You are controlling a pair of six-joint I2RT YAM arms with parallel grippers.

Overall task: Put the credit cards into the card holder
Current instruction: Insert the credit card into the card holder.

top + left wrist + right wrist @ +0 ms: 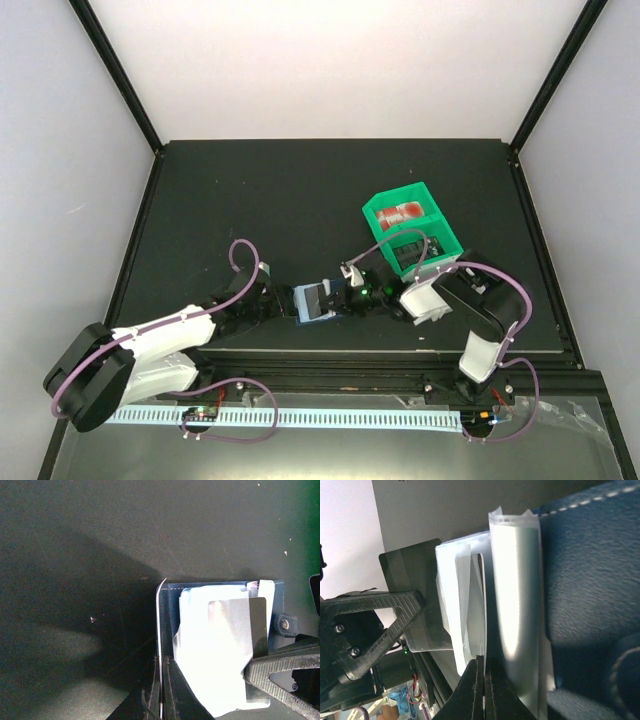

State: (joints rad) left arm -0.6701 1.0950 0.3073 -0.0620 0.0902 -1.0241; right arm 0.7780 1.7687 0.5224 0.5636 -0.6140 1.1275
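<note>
1. Desk (300,190): dark and matt, bearing everything listed below.
2. Left arm (160,340): white-shelled, reaching from the near left corner towards the middle of the near edge.
3. Right arm (485,350): bent back from the near right corner, with its wrist pointing left to meet the other arm.
4. Green bin (375,212): on the right half of the desk, just beyond the right wrist, split into two compartments. Red-and-white cards (405,212) in the far one; contents of the near one too dark to tell.
5. Card holder (312,302): navy, lying open between the two wrists at the middle of the near edge. White stitching (580,504) along the border, snap tab (285,625) on the right side, pale glossy inner sleeves (210,650) uppermost.
6. Credit card (235,625): grey and glossy with a dark stripe, lying over the sleeves and partly inside the card holder. Seen edge-on from the right wrist.
7. Left jaws: together, clamped on the upturned left flap of the card holder.
8. Right jaws: together, pinching the near end of the credit card.
</note>
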